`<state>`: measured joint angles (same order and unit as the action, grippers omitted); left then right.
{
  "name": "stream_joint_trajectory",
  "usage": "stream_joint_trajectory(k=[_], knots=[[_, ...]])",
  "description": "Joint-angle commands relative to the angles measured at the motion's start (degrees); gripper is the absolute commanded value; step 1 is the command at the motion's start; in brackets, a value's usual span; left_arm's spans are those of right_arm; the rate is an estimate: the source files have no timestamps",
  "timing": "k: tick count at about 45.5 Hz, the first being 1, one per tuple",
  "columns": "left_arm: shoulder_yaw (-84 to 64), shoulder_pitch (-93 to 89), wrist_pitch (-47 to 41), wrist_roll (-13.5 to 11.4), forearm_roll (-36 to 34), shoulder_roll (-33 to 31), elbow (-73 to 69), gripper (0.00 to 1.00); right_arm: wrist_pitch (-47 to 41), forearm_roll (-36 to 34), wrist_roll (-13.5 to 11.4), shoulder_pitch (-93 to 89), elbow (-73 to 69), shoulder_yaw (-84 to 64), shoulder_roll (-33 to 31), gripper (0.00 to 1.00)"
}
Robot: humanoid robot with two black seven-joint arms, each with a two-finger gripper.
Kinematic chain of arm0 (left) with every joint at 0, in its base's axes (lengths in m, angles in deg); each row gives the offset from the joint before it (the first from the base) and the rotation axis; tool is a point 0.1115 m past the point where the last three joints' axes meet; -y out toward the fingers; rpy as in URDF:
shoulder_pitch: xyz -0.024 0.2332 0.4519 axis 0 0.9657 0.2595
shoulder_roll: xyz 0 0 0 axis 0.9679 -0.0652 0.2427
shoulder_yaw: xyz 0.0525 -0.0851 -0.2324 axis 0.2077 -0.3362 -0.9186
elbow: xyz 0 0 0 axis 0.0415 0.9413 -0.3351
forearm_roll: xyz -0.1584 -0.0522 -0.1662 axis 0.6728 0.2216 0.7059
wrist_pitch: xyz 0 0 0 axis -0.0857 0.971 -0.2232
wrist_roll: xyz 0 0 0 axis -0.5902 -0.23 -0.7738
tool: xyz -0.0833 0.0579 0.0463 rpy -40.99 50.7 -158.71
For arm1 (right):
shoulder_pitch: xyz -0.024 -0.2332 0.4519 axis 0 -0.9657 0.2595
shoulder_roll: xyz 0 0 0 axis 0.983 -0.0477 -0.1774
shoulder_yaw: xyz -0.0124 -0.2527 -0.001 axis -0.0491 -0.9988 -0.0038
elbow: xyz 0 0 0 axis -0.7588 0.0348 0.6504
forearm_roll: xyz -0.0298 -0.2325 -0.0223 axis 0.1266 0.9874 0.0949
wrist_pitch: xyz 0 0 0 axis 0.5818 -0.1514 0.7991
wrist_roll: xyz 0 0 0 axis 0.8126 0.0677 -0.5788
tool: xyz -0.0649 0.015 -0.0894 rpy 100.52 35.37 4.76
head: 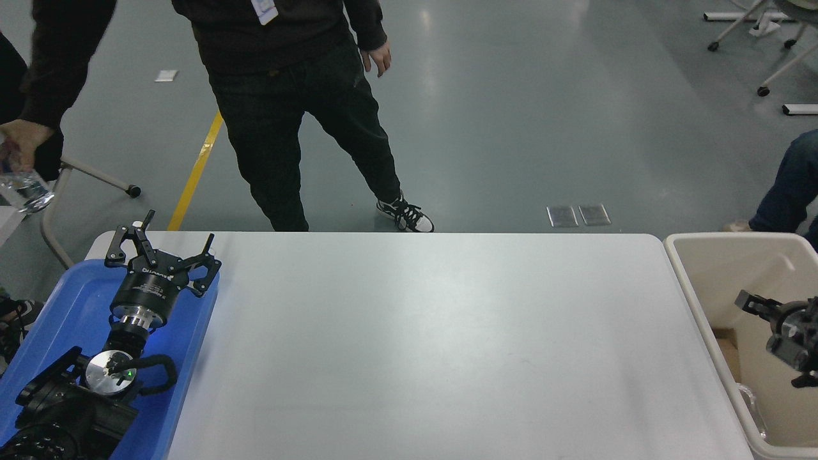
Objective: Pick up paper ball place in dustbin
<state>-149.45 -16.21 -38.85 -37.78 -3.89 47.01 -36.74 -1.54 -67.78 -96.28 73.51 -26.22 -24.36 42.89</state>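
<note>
The cream-white dustbin (716,275) stands at the table's right end. My right gripper (769,341) hangs over the inside of the dustbin at the picture's right edge, its black fingers spread apart with nothing between them. The paper ball is not in view; no tan paper shows in the bin around the gripper. My left gripper (166,246) is parked open over the blue tray (70,300) at the lower left.
A person in black (287,96) stands at the table's far edge on the left, one hand holding a clear bottle (22,191) out to the far left. Another person's leg (786,185) is beyond the bin. A chair leg (96,179) is at the far left.
</note>
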Motion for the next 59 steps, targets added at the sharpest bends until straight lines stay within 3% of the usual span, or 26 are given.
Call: stream_joint_trajectory(k=[1,10,21,29,38,59], knots=[[0.0,0.0,0.0,0.0,0.0,0.0,0.0,0.99,-6.7,3.7,-0.2,19.9,-18.5,-11.3,-2.9,1.0],[0.0,0.0,0.0,0.0,0.0,0.1,0.1,0.99,-19.6,3.6,-0.4,34.6,-33.8,-12.4,-1.9,1.0],[0.0,0.0,0.0,0.0,0.0,0.1,0.1,0.99,-31.7,-1.1,-0.2,48.3,-47.4,-12.7,5.8,1.0],[0.0,0.0,0.0,0.0,0.0,0.0,0.0,0.99,-33.4,-10.6,0.1,57.7,-56.6,-12.6,15.1,1.0],[0.0,0.0,0.0,0.0,0.0,0.0,0.0,0.99,-33.5,-12.0,0.2,59.9,-57.3,-12.1,23.9,1.0],[0.0,0.1,0.0,0.0,0.0,0.0,0.0,0.99,-36.4,-19.4,0.2,63.0,-57.6,-12.7,25.0,1.0]])
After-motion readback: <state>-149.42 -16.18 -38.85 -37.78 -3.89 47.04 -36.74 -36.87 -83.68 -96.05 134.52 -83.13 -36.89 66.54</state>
